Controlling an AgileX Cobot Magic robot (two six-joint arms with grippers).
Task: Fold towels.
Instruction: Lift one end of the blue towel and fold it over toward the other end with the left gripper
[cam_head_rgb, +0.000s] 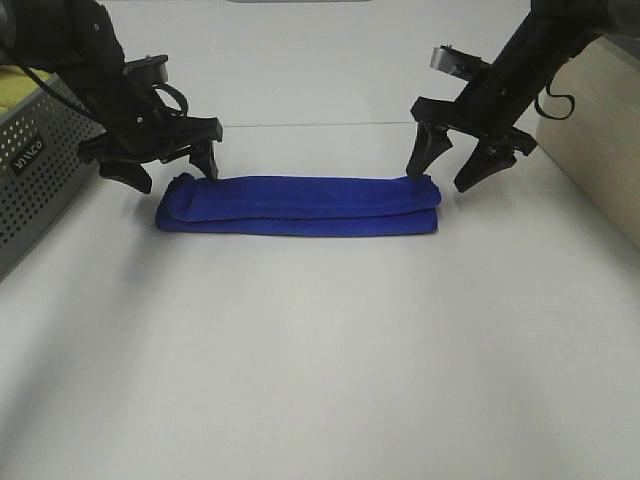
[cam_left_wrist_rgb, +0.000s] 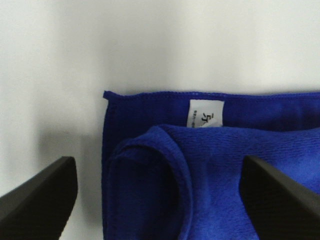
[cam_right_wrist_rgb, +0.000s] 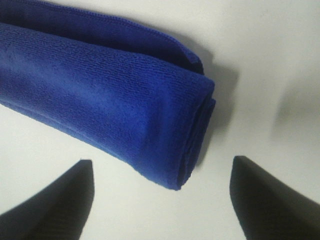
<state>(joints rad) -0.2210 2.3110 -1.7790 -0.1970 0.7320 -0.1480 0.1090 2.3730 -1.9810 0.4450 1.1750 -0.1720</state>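
- Well, you have a wide stretch of bare table (cam_head_rgb: 320, 380) on the near side of the towel in the high view, and a narrower bare strip behind it.
- On the left, a grey perforated crate (cam_head_rgb: 40, 170) stands at the table's edge, close to your left arm. On the right, a pale panel (cam_head_rgb: 600, 140) borders the table just beyond your right arm.
- The blue towel (cam_head_rgb: 300, 205) lies flat on the table, about midway between crate and panel and toward the far side. It is folded into a long, narrow band of stacked layers.
- Its long axis runs left to right across the high view, with one short end facing the crate and the other facing the panel.
- At the right end the layers turn over in a rounded fold. At the left end the upper layer sits back from the hemmed lower layer, where a white label (cam_left_wrist_rgb: 206, 113) shows.
- Your left gripper (cam_head_rgb: 175, 172) hangs at the towel's left end with its jaws wide apart, holding nothing. One finger is off the end over bare table and the other is by the towel's far edge; you cannot tell whether it touches the cloth.
- Your right gripper (cam_head_rgb: 442, 177) hangs at the right end, its jaws also wide apart and holding nothing. The inner finger comes down at the far right corner, where contact is unclear, and the outer finger is past the end.
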